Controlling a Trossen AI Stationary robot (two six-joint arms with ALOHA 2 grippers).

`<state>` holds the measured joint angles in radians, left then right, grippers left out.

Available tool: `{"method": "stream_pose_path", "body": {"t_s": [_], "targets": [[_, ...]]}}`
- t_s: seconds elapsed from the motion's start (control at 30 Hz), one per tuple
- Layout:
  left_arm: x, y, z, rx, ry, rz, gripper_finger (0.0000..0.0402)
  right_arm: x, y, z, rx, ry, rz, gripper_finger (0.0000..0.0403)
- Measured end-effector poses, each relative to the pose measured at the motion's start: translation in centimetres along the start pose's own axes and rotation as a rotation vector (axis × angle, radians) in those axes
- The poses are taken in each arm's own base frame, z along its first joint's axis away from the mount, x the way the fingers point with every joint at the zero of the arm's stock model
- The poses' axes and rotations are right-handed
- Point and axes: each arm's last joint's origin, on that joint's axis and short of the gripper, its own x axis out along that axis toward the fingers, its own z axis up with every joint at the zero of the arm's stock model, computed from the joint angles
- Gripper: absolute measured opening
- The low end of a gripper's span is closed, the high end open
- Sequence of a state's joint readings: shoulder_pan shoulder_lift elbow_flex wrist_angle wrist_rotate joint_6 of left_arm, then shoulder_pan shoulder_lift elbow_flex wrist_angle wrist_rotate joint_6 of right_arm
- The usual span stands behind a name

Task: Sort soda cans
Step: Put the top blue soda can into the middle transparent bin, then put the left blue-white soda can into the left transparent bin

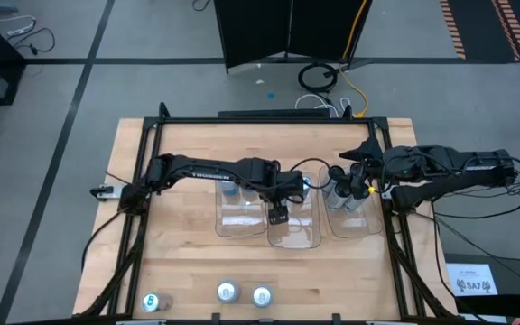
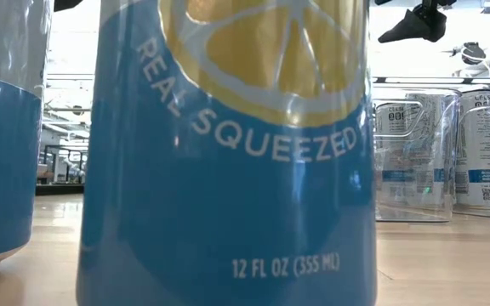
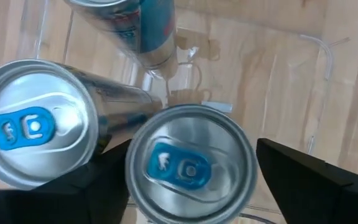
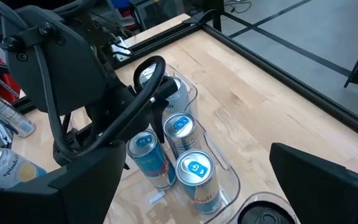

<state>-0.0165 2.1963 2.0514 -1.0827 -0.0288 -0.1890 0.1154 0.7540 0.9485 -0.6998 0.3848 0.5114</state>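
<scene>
Nearest the bench's (image 1: pixel 179 271) front edge, three soda cans (image 1: pixel 227 292) wait unsorted. Farther back, the left tool (image 1: pixel 278 214) stands over a clear tray (image 1: pixel 293 236), fingers apart around a silver, blue-tabbed can (image 3: pixel 190 165): seemingly a release. Next it should lift clear. The right tool (image 1: pixel 361 183), fingers apart, hovers over the right tray (image 1: pixel 350 223).

Light: even, bright overhead | Glare: soft sheen on the silver can tops (image 3: pixel 190 165), streaks on the blue-and-yellow lemon-printed can (image 2: pixel 228 153) | Backlight: washed-out white room behind that can | Focus: can's nearest print slightly soft | Shadows: faint, short on the pale wooden tabletop (image 1: pixel 188 262)
</scene>
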Motion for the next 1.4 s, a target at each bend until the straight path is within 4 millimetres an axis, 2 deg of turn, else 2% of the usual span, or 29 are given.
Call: {"method": "stream_pose_path", "body": {"t_s": [0.1, 0.23, 0.4, 0.57, 0.73, 0.9, 1.07, 1.27, 1.4], "targets": [[-0.4, 0.2, 0.1, 0.004, 0.003, 0.002, 0.0348, 0.0, 0.0, 0.0, 0.000, 0.000, -0.001, 0.0391], [-1.9, 0.6, 0.8, -0.020, -0.030, 0.000, 0.0352, 0.0, 0.0, 0.0, 0.000, 0.000, 0.001, 0.0391], [-5.0, 1.0, 1.6, -0.071, -0.079, -0.006, 0.0352, 0.0, 0.0, 0.0, 0.000, 0.000, 0.001, 0.0391], [-8.3, 0.8, 1.1, -0.096, -0.045, -0.020, 0.0352, 0.0, 0.0, -0.1, -0.004, 0.009, -0.003, 0.0391], [-12.2, -2.1, -1.1, -0.063, -0.052, -0.059, 0.0352, 0.0, 0.0, -0.4, 0.002, 0.057, 0.031, 0.0391], [-15.6, -4.9, -3.5, -0.078, -0.121, 0.078, 0.0352, 0.0, 0.0, -0.7, 0.038, 0.104, 0.062, 0.0391], [-18.6, -6.8, -6.4, -0.157, -0.153, 0.172, 0.0352, -0.1, 0.1, -0.8, 0.047, 0.110, 0.069, 0.0391], [-19.9, -8.3, -9.2, -0.229, -0.217, 0.229, 0.0352, -0.2, 0.3, -0.8, 0.046, 0.113, 0.079, 0.0391], [-19.4, -8.5, -11.5, -0.312, -0.207, 0.270, 0.0352, -0.2, 0.3, -0.9, 0.065, 0.115, 0.083, 0.0391]]}}
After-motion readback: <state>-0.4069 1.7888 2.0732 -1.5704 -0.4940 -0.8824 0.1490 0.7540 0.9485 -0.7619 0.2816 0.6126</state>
